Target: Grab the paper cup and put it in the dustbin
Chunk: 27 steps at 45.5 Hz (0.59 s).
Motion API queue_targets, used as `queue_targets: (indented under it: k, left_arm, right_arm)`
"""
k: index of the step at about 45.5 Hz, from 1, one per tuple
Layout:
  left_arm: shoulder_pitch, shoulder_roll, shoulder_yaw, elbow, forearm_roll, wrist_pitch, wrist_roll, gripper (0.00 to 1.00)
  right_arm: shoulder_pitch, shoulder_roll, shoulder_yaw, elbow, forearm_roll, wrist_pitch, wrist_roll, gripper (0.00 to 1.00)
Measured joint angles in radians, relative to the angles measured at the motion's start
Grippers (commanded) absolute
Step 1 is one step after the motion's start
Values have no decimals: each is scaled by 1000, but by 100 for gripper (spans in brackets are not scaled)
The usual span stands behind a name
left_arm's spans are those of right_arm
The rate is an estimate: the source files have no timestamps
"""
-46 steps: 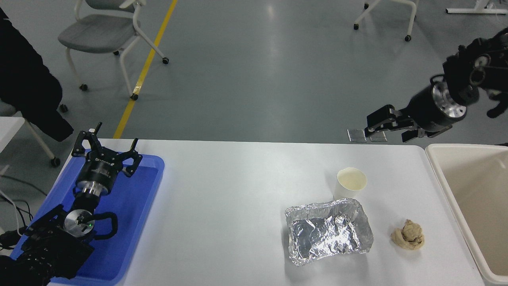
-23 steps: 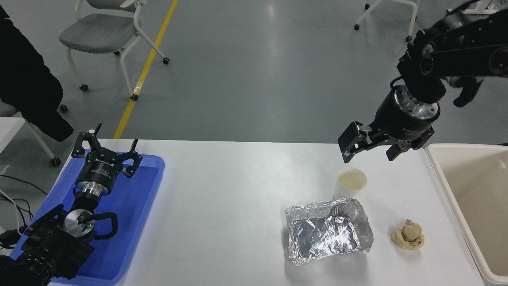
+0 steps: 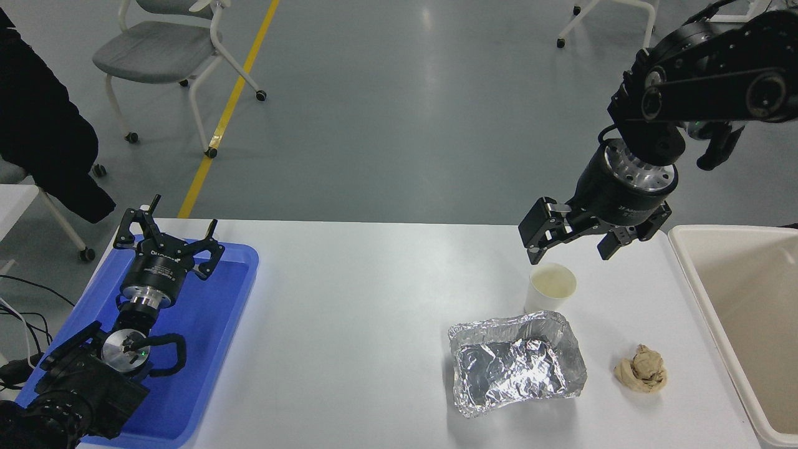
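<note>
Above one paper cup (image 3: 552,288), right tool (image 3: 570,246) open, one dustbin (image 3: 689,265) right.

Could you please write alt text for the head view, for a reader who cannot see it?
The right gripper hangs open high above an upright paper cup on a white table, beside a foil tray and paper wad. The dustbin sits at right; the left gripper rests open over a blue tray.
</note>
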Motion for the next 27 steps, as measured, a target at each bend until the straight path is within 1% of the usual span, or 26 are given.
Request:
queue_targets:
  k: [16,27]
  left_arm:
    - [0,2,0,0,0,0,0,100]
    - [0,2,1,0,-1,0,0,100]
  right_arm:
    - [-190,-27,36,-188,-105,-72,-2,100]
    - [-403,-63,131,-380,-216,-89,-1,100]
